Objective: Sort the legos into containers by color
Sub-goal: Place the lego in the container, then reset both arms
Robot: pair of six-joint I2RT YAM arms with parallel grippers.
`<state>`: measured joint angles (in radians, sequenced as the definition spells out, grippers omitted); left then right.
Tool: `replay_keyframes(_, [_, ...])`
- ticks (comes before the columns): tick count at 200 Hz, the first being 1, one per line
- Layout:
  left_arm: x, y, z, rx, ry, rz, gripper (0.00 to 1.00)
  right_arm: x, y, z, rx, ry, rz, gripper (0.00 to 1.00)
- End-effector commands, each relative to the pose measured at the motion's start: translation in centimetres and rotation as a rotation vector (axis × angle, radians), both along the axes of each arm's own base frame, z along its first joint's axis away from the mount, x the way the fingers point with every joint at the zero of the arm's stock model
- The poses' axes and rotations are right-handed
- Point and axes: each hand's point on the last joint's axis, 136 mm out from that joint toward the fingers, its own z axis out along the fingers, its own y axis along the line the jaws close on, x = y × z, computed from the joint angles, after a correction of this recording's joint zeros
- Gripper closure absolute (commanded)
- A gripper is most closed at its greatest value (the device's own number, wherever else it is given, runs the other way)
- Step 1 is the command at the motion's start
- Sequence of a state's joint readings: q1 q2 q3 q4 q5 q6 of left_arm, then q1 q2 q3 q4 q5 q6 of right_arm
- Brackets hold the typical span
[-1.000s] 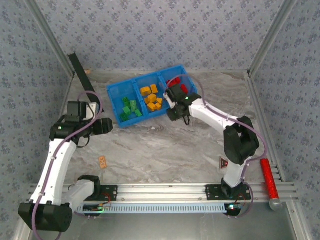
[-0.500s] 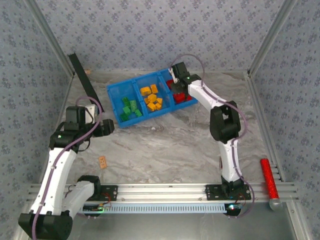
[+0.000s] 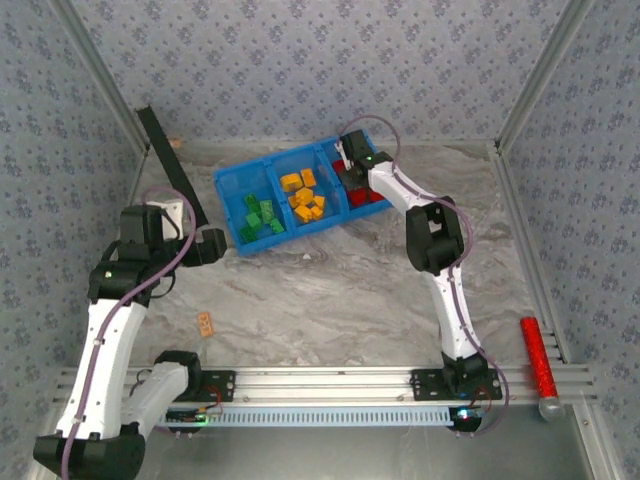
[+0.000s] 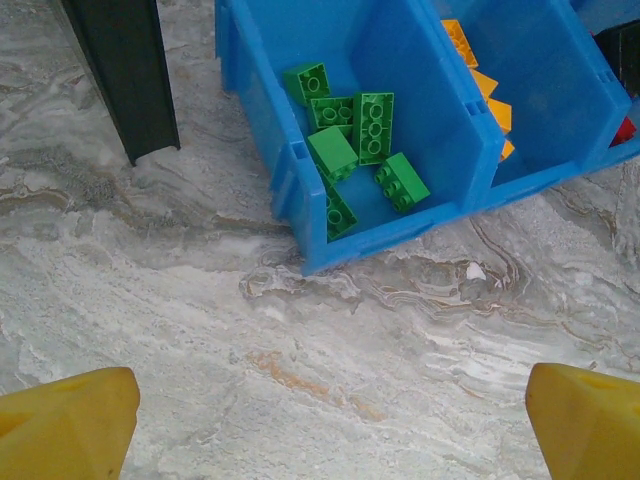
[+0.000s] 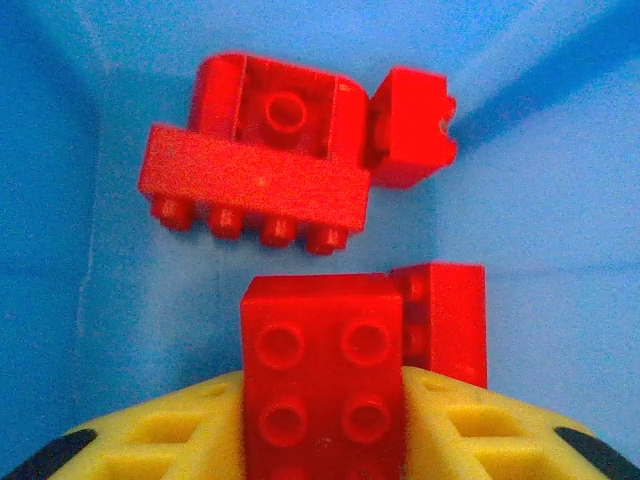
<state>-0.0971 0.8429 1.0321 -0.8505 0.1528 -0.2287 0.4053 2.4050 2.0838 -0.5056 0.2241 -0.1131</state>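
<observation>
Green, orange and red legos [image 3: 262, 218] lie sorted in your containers [image 3: 230, 188] at twelve o'clock; right jaws clamp a red brick [image 5: 320, 370], left jaws apart.

Tan tile [image 3: 205, 322] flat on marble table [image 3: 330, 290]; black bar [image 3: 172, 163] far left; red tube [image 3: 536, 355] right edge.

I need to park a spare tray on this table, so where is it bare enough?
The widest bare table lies between the blue bin and the front rail, flanked by the left arm and right arm; a tan tile sits near its left side. Another strip runs right of that arm. Crowded: the bin, where the right gripper holds a red brick.
</observation>
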Motion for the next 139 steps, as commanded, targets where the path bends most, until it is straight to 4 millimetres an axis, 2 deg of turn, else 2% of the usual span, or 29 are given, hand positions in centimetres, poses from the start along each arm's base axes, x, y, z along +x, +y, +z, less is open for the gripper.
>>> replay_keyframes(1, [0.2,0.2,-0.1,0.011,-0.024,0.002,0.01,0.4,-0.2,1.5,0.026,-0.038,-0.009,0.56])
replay_keyframes(27, [0.9,0.8,0.7,0.038,-0.084,0.021,0.00,0.0,-0.8,2.5,0.022,-0.051,-0.012,0.49])
replay_keyframes(48, [1.5,1.7,1.2,0.087,-0.110,0.049,0.00,-0.3,-1.3,3.9,0.020,-0.068,-0.017,0.48])
replay_keyframes(81, [4.2,4.3,2.4,0.234,-0.265,0.146,0.00,-1.7,-1.5,8.9,0.064,-0.126,0.005,0.46])
replay_keyframes(94, [5.2,6.0,2.5,0.315,-0.328,0.217,0.00,-2.9,-1.8,11.3,0.078,-0.149,0.021,0.40])
replay_keyframes(111, [6.2,8.0,2.6,0.409,-0.379,0.305,0.00,-4.6,-2.5,14.1,0.101,-0.180,0.050,0.26])
replay_keyframes(122, [6.8,8.8,1.9,0.444,-0.382,0.322,0.00,-5.7,-2.8,15.7,0.129,-0.202,0.070,0.19])
replay_keyframes(139, [7.6,9.9,0.0,0.459,-0.357,0.342,0.00,-7.4,-3.2,17.0,0.158,-0.204,0.092,0.07])
